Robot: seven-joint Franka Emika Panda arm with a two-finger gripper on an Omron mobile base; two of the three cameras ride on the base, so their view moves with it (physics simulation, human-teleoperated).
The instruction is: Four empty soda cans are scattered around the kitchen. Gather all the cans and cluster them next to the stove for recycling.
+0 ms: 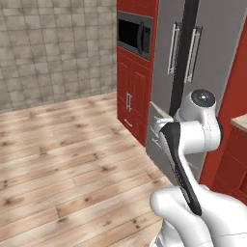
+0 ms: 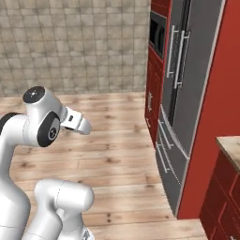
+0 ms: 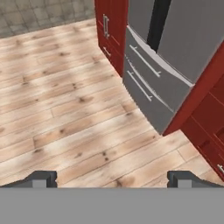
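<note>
Hovering: tool (image 3: 112,178) over bare wood floor (image 3: 65,113), tips spread wide, nothing between them, nothing held.
Tool pose: pointed forward and down; fingertips (image 3: 41,178) at bottom of hand view, well apart.
Arm: folded back above base, wrist tucked near shoulder in both base views; no reach committed.
Near tool: plank floor, then grey fridge (image 3: 175,48) w/ lower drawers, dark gap between its doors.
Further out: red cabinets (image 1: 132,91) beside fridge, built-in microwave (image 1: 135,34) above, tan tiled wall (image 1: 53,48) behind.
Counter: small beige corner (image 2: 230,147) at right edge of right base view; top mostly out of sight.
Soda cans: none visible from this spot; whereabouts can't be told.
Stove: not visible either; likely elsewhere in kitchen.
Step in hand, by judgement: searching / driving toward a can, not grasping.
Doing it well: keep arm tucked while base moves, steer clear of fridge handles and cabinet fronts, turn toward counter side where cans prob. stand, leave tool wide till a can sits squarely between tips.
</note>
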